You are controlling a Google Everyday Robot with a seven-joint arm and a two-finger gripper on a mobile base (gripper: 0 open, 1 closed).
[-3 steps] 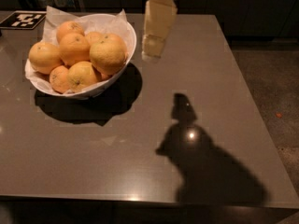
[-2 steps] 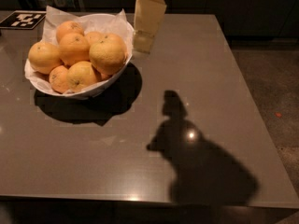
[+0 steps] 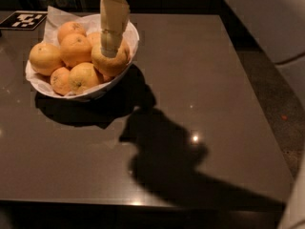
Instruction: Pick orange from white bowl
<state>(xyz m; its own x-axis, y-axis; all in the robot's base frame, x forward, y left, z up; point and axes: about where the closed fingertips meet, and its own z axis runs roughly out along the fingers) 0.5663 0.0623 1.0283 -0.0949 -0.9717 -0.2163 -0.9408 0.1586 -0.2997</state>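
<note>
Dark table [image 3: 200,80]: hand [image 3: 110,46] over orange [image 3: 112,64] in white bowl [image 3: 90,94]; grip cannot tell; black-white marker tag [image 3: 23,19]

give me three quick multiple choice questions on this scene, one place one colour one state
1. The glossy round white bowl sits on the dark table at: A far left, B centre, C near right.
2. The flat printed marker beside it is: A red, B black and white, C green.
3. The round orange fruit under the cream gripper lies: A in the bowl, B on the table, C on the floor.
A: it is by the far-left corner. B: black squares on white. A: it rests among the other fruit.
</note>
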